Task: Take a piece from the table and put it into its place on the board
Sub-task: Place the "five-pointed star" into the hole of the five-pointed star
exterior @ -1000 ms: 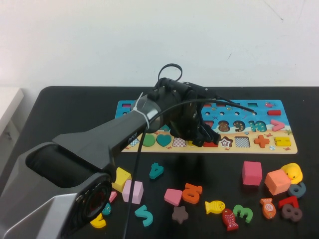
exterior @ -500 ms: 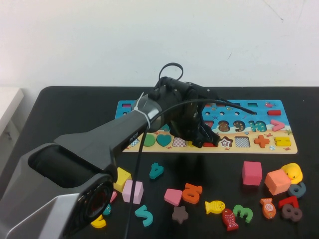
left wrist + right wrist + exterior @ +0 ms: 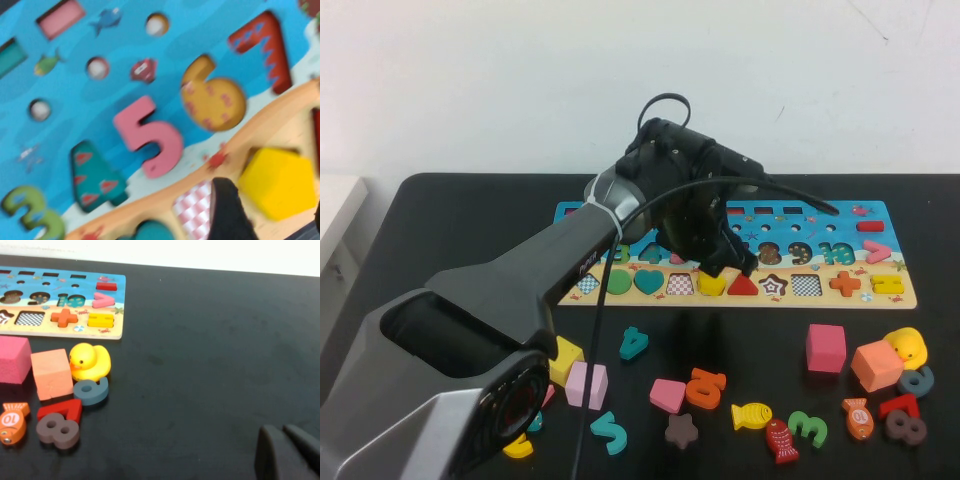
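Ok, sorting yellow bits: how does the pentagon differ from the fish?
The pentagon sits in the board, by the left gripper; the fish lies loose on the table. The pentagon has straight edges; the fish has a tail. Both are small, flat, yellow. The right gripper is shut, above the table's right side.

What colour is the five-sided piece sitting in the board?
Yellow. The piece shows best in the left wrist view, by the left gripper. The right gripper is parked away.
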